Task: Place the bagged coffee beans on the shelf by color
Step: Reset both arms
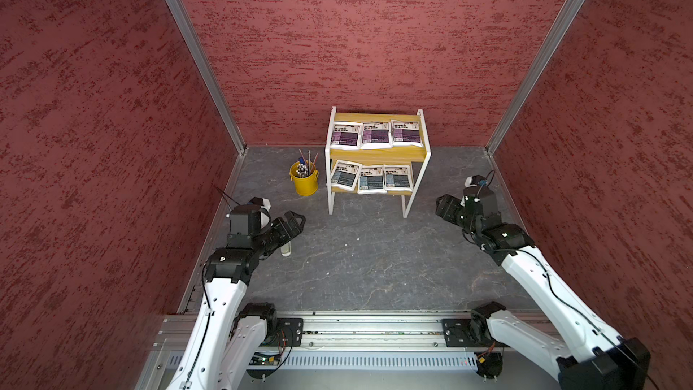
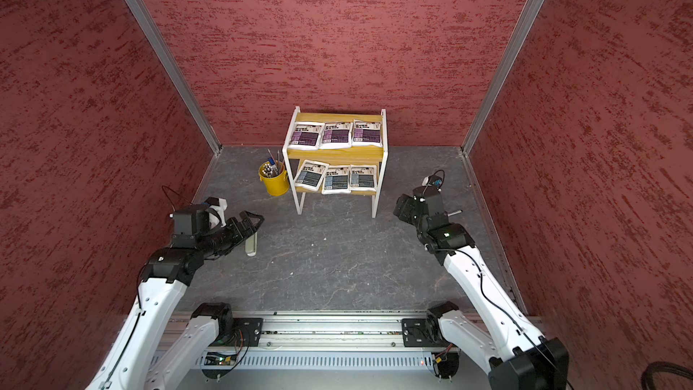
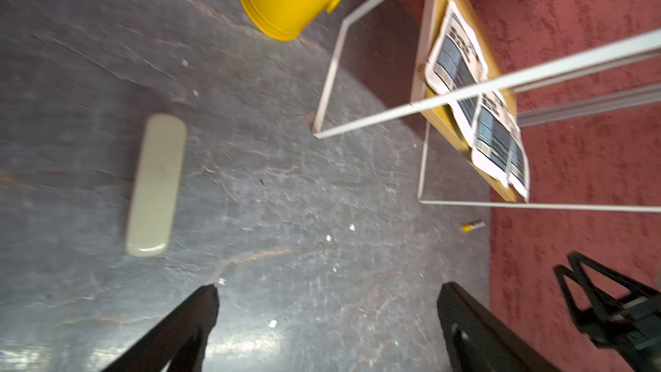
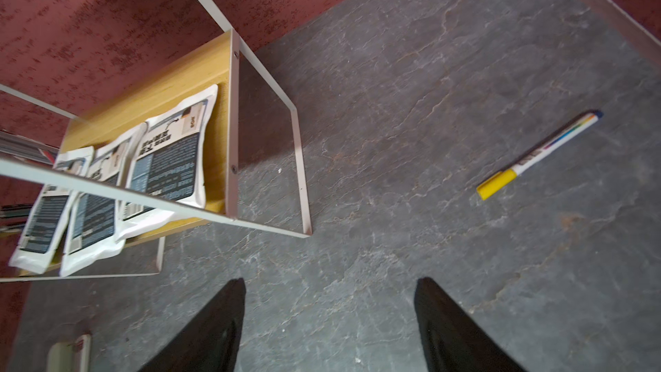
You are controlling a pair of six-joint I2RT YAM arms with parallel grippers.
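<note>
Left claw [image 3: 328, 286] and right claw [image 4: 331, 280] gape empty, pouches [image 1: 377, 135] seemingly sorted on shelf [image 1: 378, 153]

Yellow wood-grain shelf [image 1: 377, 153], purple-labelled white pouches [image 1: 376, 136], blue-grey-labelled pouches [image 1: 372, 180], yellow bucket [image 1: 305, 185], mottled red walls [image 1: 375, 31]

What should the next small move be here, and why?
Probably just pull both arms back to rest: three purple bags lie on the upper board of the shelf, three blue-grey bags on the lower, and the left hand and right hand are open and empty.
</note>
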